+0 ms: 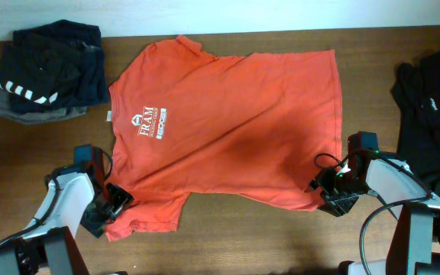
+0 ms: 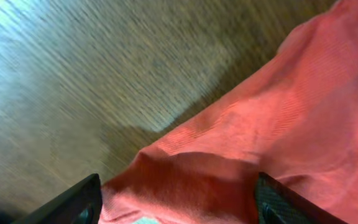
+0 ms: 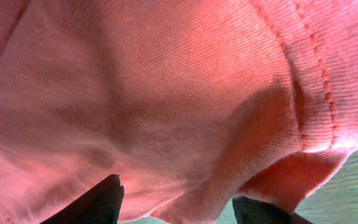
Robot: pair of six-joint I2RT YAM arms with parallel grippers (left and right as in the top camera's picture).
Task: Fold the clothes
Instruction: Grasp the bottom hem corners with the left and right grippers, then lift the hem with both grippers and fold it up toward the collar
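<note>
Orange-red T-shirt (image 1: 228,122) flat on desk (image 1: 250,241). Left tool (image 1: 113,205) spread astride sleeve; right tool (image 1: 328,189) spread astride hem corner; neither clamped.

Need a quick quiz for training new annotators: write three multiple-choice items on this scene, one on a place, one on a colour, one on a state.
1. In the overhead view, where does the striped folded pile lie relative to the orange-red T-shirt?
A) on top of it
B) beside it, at the upper left
C) under its hem

2. What colour is the chest logo?
A) black
B) yellow
C) white

3. How does the T-shirt lie?
A) spread open, logo up
B) folded in half
C) rolled into a bundle

Answers:
1 B, the pile sits in the upper left corner, next to the shirt's shoulder.
2 C, the lettering shows white against the orange-red cloth.
3 A, both sleeves and the hem show, with no fold made.
</note>
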